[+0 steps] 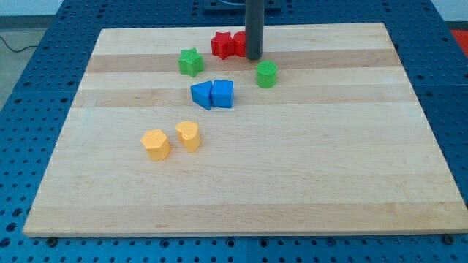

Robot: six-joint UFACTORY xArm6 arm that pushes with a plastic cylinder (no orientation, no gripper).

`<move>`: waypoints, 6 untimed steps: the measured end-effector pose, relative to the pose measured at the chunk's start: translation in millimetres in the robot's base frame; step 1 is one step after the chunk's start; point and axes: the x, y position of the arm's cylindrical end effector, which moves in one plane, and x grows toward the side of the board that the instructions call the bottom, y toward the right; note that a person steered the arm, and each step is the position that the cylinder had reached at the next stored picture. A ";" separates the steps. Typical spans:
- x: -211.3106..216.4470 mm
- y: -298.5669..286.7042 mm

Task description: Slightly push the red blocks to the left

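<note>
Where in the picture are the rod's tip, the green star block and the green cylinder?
my tip [254,58]: camera view, the rod's very lower end.
green star block [191,61]: camera view, its top face.
green cylinder [267,74]: camera view, its upper side.

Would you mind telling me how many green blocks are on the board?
2. The green star block sits left of the red blocks; the green cylinder block lies just below my tip. None seems hidden.

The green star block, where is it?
The green star block sits near the view's top, left of centre, just left of the red blocks and above the blue blocks.
</note>
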 end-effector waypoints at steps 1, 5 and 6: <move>0.5 14.0; -29.4 52.2; -29.4 27.3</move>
